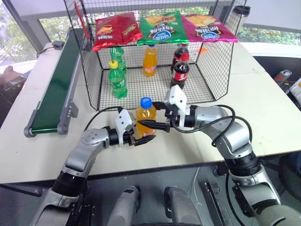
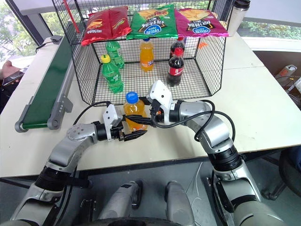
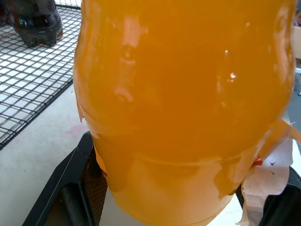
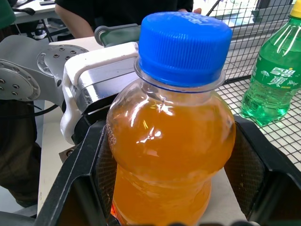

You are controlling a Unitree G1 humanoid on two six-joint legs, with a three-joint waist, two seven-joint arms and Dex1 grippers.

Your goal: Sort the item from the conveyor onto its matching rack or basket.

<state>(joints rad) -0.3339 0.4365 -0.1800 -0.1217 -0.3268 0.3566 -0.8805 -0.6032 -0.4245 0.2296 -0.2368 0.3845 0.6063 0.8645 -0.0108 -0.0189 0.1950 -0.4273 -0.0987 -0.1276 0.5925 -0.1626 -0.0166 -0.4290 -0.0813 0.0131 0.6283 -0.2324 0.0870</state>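
Observation:
The item, a small bottle of orange drink (image 1: 146, 114) with a blue cap (image 4: 184, 43), stands upright just above the white table, in front of the black wire cage (image 1: 92, 80). My right gripper (image 1: 147, 124) reaches in from the right and is shut on the bottle's upper body; its fingers (image 4: 84, 179) flank the bottle in the right wrist view. My left gripper (image 1: 146, 138) comes from the left, open, with its fingers (image 3: 75, 188) either side of the bottle's lower part. The green conveyor (image 1: 56, 89) lies at the far left with nothing on it.
Inside the cage stand two green bottles (image 1: 117, 80), a blue-capped orange bottle (image 1: 149, 61) and two cola bottles (image 1: 180, 71). Chip bags (image 1: 162, 27) lie on its top shelf. A tumbler (image 1: 240, 16) stands at the back right. A person (image 4: 94, 12) sits beyond the table.

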